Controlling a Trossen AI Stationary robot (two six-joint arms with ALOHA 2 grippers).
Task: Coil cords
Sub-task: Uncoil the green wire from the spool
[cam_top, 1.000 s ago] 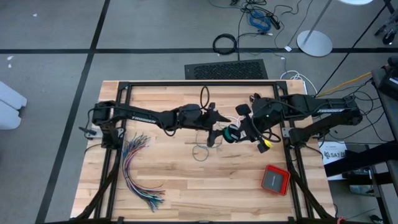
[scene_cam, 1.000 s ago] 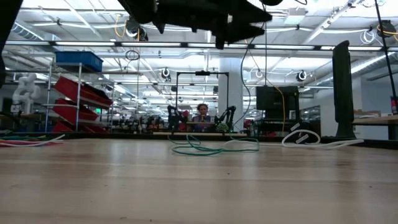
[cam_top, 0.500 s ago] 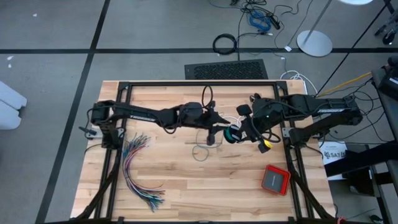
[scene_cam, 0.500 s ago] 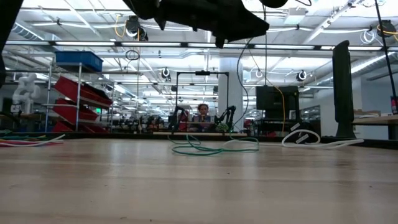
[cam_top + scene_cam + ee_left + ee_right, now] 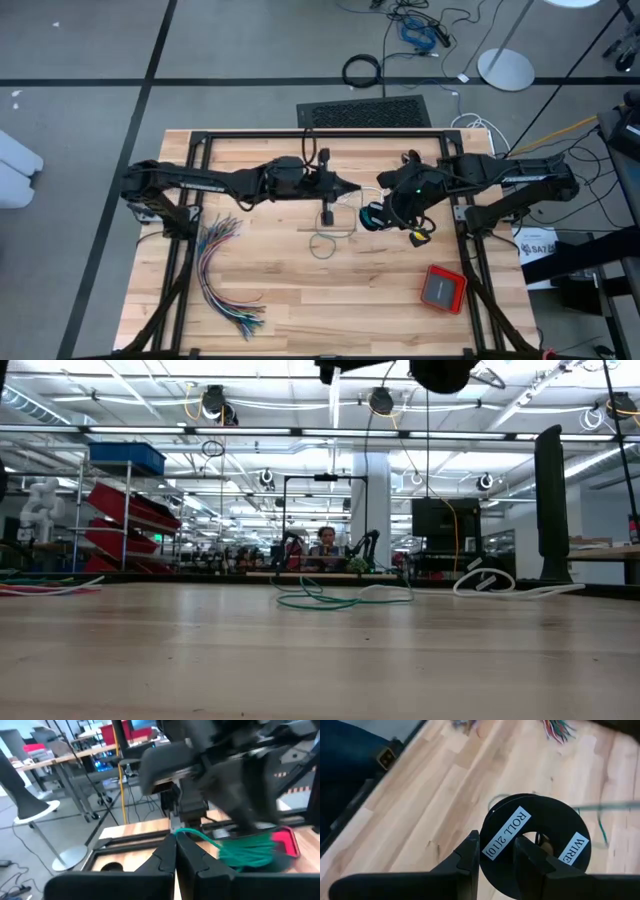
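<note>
While both arms meet over the middle of the table, the scene reads as follows.

Left gripper (image 5: 175,851): fingers pressed together, pinching the teal-green cord (image 5: 210,839), which leaves the fingertips and runs to a wound teal bundle on the spool.

Right gripper (image 5: 496,851): fingers clasp the rim of a black spool (image 5: 538,844) labelled "ROLL 2|10" and "WIRE" (the far face is hidden).

Teal-green cord, loose part: from overhead, a slack loop (image 5: 325,243) lies on the wooden table (image 5: 300,300) below the grippers; at table height it shows as low green curls (image 5: 330,598).

Black cord: from overhead, arcs up from the top of the left gripper.

Coloured wires (image 5: 222,262): fanned near the left edge, well apart.

Red case (image 5: 442,289): near the right front corner.

Low view: both arms are cut off at the top.
</note>
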